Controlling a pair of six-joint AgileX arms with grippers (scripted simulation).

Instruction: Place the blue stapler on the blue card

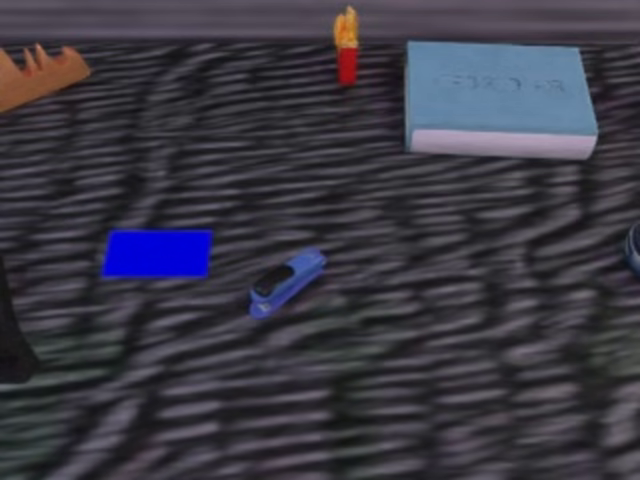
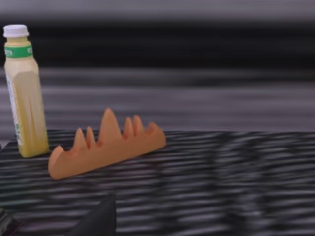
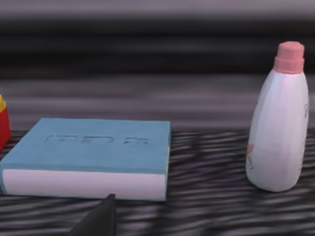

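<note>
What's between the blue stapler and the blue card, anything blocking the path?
Nothing visible. In the top view the blue stapler lies just right of the blue card, with only bare striped tabletop between them. The light-blue book, red-and-orange object and orange rack sit along the far edge.

Periwinkle stapler [image 1: 287, 281] with black top; royal-blue card [image 1: 157, 253]; light-blue book [image 1: 497, 96]; bench [image 1: 420, 330] streaked grey-black.
</note>
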